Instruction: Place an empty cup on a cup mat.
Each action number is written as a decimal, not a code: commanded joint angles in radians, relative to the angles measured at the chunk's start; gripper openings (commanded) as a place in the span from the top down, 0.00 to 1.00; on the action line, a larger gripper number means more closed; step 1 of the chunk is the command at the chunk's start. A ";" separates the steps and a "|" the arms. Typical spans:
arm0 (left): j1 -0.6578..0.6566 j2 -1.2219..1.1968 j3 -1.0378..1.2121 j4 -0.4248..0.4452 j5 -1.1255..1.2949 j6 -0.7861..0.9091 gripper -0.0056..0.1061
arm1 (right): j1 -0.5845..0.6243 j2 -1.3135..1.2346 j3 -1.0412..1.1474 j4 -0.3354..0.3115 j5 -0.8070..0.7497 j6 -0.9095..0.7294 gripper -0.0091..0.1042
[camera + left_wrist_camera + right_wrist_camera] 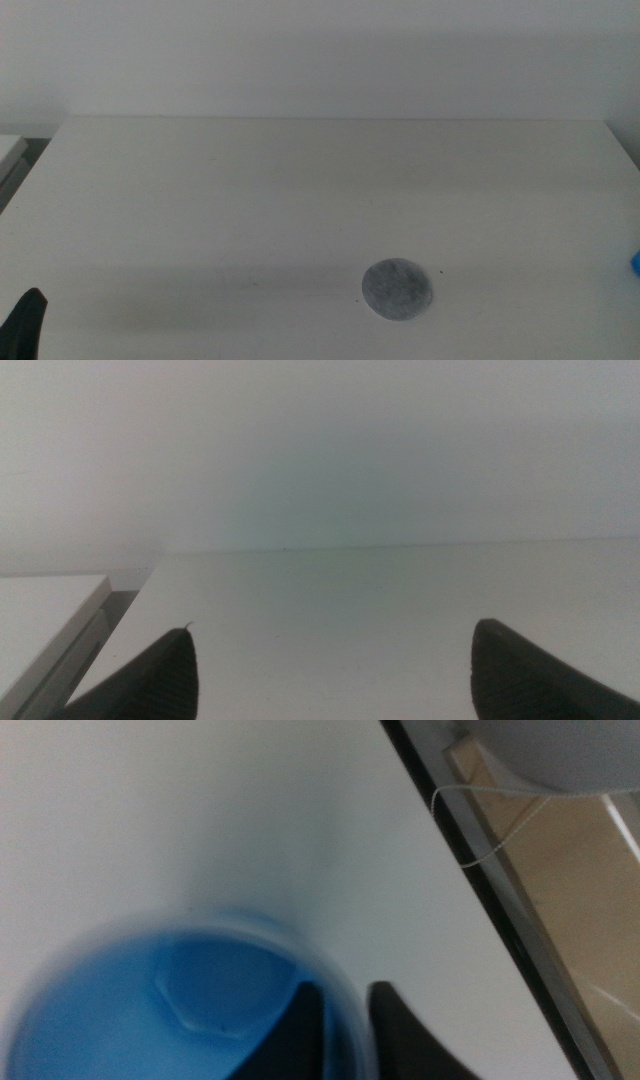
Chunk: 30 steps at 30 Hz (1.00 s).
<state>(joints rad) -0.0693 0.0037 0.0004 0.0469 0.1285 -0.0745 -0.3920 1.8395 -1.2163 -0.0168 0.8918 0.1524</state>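
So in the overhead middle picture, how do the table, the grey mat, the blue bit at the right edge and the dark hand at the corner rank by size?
1. Table
2. Grey mat
3. Left hand, cut off by the frame
4. Blue cup, only a sliver showing, so its true size is unclear

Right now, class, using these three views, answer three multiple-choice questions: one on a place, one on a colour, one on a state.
1. Where is the cup mat? A) lying bare on the table B) on a shelf C) in a drawer
2. What colour is the cup? A) red B) blue C) green
3. How are the left tool jaws? A) pressed shut B) holding a spoon C) wide apart, empty

Answers: 1 A, nothing rests on the mat; 2 B, it is bright blue, its rim between the right tool jaws; 3 C, only table shows between them.
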 commanded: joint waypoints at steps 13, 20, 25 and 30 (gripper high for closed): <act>-0.001 -0.004 0.000 -0.002 -0.013 -0.003 0.11 | 0.428 -0.165 -0.143 0.004 0.111 0.034 0.94; -0.001 -0.004 0.000 -0.002 -0.013 -0.003 0.11 | 0.706 -0.151 -0.153 0.008 0.109 0.080 0.94; -0.001 -0.004 0.000 -0.002 -0.013 -0.003 0.11 | 0.852 -0.130 -0.151 0.017 0.086 0.087 0.94; -0.001 -0.004 0.000 -0.002 -0.013 -0.003 0.11 | 0.935 -0.079 -0.151 0.017 0.046 0.124 0.94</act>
<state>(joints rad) -0.0693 0.0037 0.0004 0.0469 0.1285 -0.0745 0.5293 1.7468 -1.3616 0.0079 0.9538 0.2582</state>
